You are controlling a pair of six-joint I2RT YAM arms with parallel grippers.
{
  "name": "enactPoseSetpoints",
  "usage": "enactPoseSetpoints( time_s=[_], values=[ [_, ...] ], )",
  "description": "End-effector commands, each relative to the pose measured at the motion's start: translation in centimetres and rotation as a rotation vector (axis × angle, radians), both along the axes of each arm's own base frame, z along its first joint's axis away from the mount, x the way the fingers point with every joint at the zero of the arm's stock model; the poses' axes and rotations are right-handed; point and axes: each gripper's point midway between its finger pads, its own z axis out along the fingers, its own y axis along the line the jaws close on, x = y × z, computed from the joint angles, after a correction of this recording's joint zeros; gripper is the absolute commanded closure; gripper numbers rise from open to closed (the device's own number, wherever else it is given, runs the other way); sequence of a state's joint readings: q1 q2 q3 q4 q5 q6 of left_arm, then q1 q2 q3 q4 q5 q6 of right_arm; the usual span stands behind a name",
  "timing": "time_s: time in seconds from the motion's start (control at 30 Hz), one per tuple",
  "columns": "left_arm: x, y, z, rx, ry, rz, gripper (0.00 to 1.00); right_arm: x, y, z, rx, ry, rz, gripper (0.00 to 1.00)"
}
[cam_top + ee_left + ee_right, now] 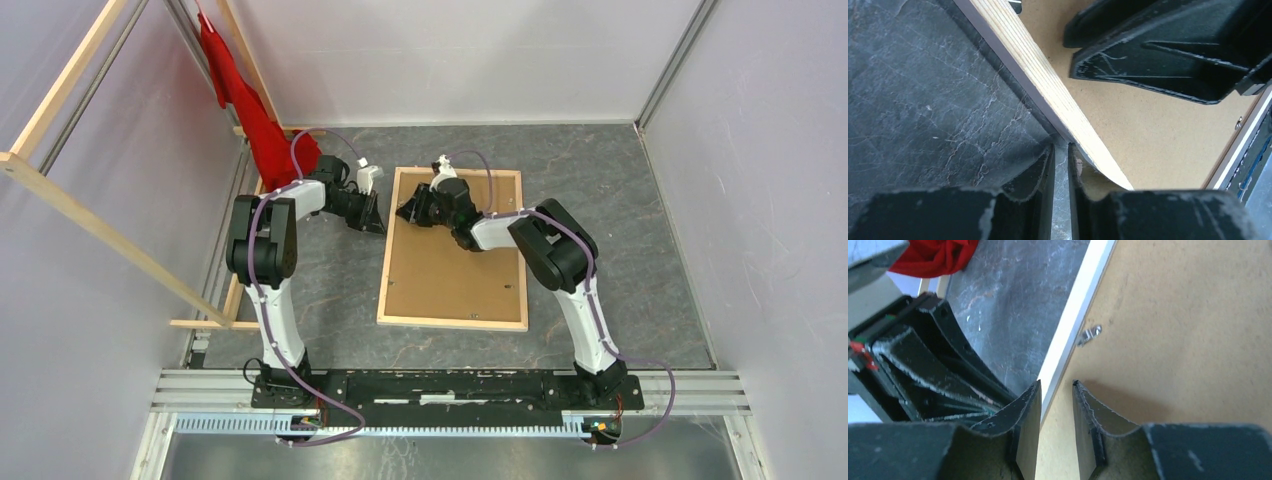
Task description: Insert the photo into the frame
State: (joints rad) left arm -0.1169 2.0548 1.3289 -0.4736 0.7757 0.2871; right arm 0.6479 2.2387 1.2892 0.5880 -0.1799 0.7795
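The frame (388,262) lies flat on the table, pale wood face up, with the brown backing board (455,275) inside it. The photo is hidden. My left gripper (375,218) sits low at the outer edge of the left rail (1033,65), near the far corner. Its jaws (1060,148) stand a narrow slit apart with only table showing between them. My right gripper (408,212) hovers just inside that rail over the board (1188,315), open (1057,384) and empty, straddling the rail's inner edge (1073,320). A small metal tab (1089,335) sits just ahead of it.
A red cloth (255,110) hangs at the back left, above pale wooden beams (90,220) leaning along the left wall. Grey marbled table (620,200) surrounds the frame, with enclosure walls on three sides. The two grippers are close together.
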Motion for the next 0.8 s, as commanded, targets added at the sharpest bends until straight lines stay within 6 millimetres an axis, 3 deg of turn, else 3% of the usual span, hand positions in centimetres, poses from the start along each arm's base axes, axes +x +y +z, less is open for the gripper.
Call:
enactPoseSetpoints(
  time_s=[0.0, 0.37, 0.77],
  values=[
    [-0.6, -0.9, 0.3, -0.051, 0.011, -0.032, 0.78, 1.5, 1.3, 0.4, 0.037, -0.004, -0.013, 0.66],
    [-1.9, -0.7, -0.3, -0.046, 0.019, -0.053, 0.80, 2.9, 1.1, -0.4, 0.009, -0.004, -0.082, 0.67],
    [-2.1, -0.6, -0.3, -0.040, 0.006, -0.058, 0.82, 3.3, 0.3, -0.7, -0.051, -0.017, -0.113, 0.68]
  ],
)
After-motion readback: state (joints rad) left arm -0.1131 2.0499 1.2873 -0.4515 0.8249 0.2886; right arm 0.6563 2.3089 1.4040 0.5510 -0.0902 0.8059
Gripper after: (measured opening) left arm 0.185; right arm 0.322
